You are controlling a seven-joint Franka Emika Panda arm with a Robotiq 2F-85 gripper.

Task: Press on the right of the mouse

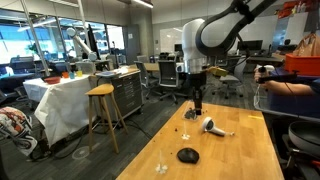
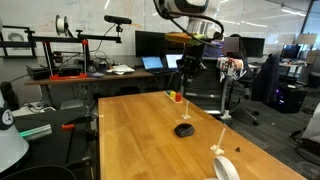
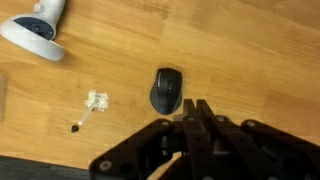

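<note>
The black computer mouse [image 3: 166, 89] is lying flat on the wooden table [image 3: 250, 60], out in the open. The end effector [image 3: 192, 106] is hanging above it and just to one side, not touching. In the wrist view its two fingers are showing drawn together, clenched on nothing, which suits poking. A white hairdryer-shaped object [image 3: 38, 25] is resting well apart from the mouse, and a few tiny bits [image 3: 94, 102] are lying nearer, beside it.

The mouse is looking like a light, stiff plastic shell, smooth enough to skid across the wood if pushed sideways. I am judging that no grasp is needed — the contact belongs on the right-hand button. It should come straight down and gently, since such a button probably yields to little force. Pressing off-centre or at a slant is risking a slide or a twist. The end facing away from the gripper is carrying the buttons.
</note>
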